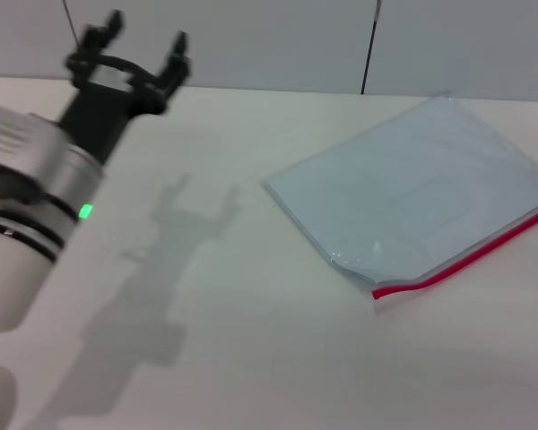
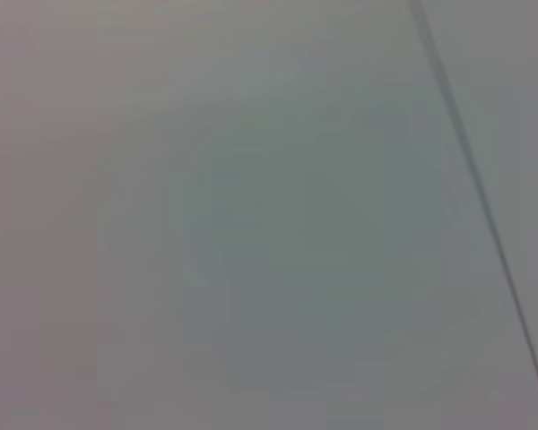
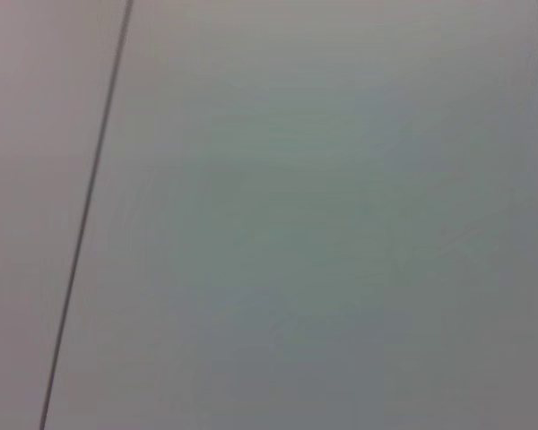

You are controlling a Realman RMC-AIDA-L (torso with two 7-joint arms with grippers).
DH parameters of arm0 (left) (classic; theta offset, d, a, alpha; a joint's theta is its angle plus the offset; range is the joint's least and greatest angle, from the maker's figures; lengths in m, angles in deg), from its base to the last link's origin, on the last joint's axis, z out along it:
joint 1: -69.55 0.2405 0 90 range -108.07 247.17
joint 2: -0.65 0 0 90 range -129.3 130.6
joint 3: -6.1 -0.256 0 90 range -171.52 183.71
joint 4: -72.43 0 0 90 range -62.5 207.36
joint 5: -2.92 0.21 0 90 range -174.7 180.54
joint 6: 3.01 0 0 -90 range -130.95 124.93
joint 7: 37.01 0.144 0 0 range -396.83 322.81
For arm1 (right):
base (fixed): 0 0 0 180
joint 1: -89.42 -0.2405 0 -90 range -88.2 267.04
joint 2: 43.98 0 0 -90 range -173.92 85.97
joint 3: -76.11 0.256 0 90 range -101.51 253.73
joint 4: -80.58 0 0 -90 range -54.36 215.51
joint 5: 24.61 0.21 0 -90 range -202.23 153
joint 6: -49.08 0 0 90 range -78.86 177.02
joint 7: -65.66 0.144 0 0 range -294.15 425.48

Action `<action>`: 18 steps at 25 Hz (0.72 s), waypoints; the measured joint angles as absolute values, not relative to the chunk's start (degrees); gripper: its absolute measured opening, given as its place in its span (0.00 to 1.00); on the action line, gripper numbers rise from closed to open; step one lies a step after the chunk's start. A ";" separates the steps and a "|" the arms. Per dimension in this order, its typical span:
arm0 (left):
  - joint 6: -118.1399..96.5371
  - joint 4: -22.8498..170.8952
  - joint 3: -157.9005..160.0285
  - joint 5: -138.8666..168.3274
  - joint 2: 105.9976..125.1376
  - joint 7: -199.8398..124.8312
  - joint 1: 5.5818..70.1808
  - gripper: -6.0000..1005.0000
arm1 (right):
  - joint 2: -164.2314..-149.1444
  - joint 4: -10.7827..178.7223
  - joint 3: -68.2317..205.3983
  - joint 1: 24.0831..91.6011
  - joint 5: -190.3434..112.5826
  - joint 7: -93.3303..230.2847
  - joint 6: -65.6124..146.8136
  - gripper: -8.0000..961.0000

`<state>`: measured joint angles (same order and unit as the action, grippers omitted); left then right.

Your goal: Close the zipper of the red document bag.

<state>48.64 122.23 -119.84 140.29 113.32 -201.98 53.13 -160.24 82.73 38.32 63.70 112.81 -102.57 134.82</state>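
Observation:
The red document bag (image 1: 421, 193), a flat translucent pale blue-grey pouch, lies on the white table (image 1: 233, 358) at the right in the head view. Its zipper (image 1: 471, 260) is a thin red strip along the near long edge, curling up slightly at its left end. My left gripper (image 1: 143, 45) hangs above the table's far left, well apart from the bag, its two black fingers spread open and empty. The right gripper is out of view. Both wrist views show only a plain grey wall with a thin dark seam.
A grey wall (image 1: 278, 40) with a dark vertical seam (image 1: 369, 45) rises behind the table's far edge. The left arm's shadow (image 1: 161, 269) falls across the table between the arm and the bag.

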 joint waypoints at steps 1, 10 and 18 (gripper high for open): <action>50.47 120.68 -120.14 140.12 112.85 -204.88 52.64 0.62 | -160.26 82.56 38.33 63.70 113.10 -101.80 134.74 0.87; 70.24 102.96 -121.08 137.38 116.78 -208.79 48.26 0.83 | -160.27 79.56 38.41 63.58 119.11 -94.00 133.52 0.93; 72.01 100.98 -122.05 132.01 117.10 -208.65 47.27 0.84 | -160.51 77.13 38.15 62.25 118.84 -92.14 133.67 0.92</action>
